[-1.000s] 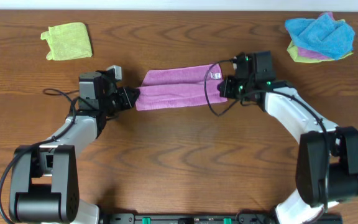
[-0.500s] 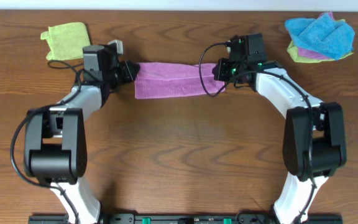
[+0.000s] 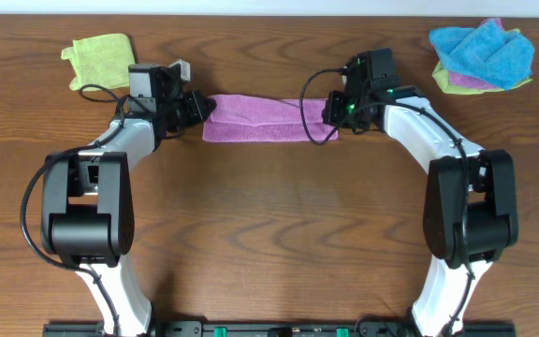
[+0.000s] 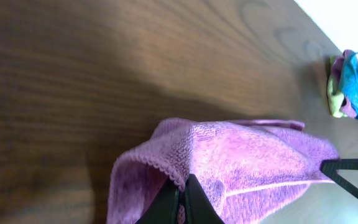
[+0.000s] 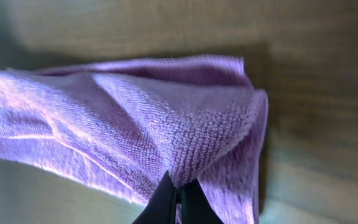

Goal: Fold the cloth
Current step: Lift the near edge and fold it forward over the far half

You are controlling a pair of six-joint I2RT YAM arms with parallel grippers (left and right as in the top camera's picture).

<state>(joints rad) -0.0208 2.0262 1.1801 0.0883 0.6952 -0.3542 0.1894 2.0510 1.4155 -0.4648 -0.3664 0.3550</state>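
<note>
Pinches a bunched edge of the cloth [image 4: 247,168] between the closed fingertips of the left gripper [image 4: 180,200]. Pinches the opposite end just as tightly in the right gripper [image 5: 178,198], with folds of purple pile fanning away from the tips. Holds the cloth stretched between the two as a narrow band across the far half of the table [image 3: 269,215], well apart from the green cloth [image 3: 101,61] at the far left and from the pile of blue and other cloths [image 3: 483,54] at the far right.

Has carried the band away from the base over the last second, and shows it slimmer than it was then. Reads as the held edge being drawn over the rest, so probably a lengthwise fold nearly laid down but not yet let go.

Reaches forward with both arms, forearms angled in toward the centre and wrists turned to face each other along the band, one at its left end and one at its right.
</note>
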